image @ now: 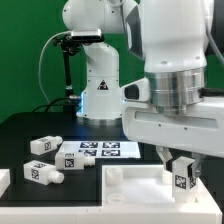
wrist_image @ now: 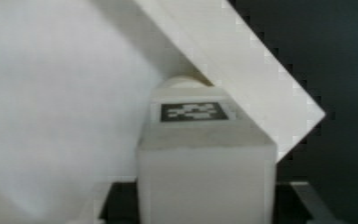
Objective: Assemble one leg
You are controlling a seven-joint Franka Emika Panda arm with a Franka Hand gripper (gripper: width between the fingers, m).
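My gripper (image: 183, 172) is shut on a leg (image: 184, 181), a chunky white post with a black-and-white tag. It holds the leg upright at the right corner of the large white rimmed panel (image: 128, 192). In the wrist view the leg (wrist_image: 202, 150) fills the middle between my dark fingers (wrist_image: 130, 202), its lower end against the panel's corner rim (wrist_image: 229, 55). Whether the leg is seated in the panel cannot be told. Three loose legs (image: 42, 146) (image: 41, 172) lie on the black table at the exterior view's left.
The marker board (image: 100, 151) lies flat behind the panel. Another white part (image: 3, 180) sits at the left edge of the exterior view. The arm's white base (image: 98, 85) stands at the back, before a green wall.
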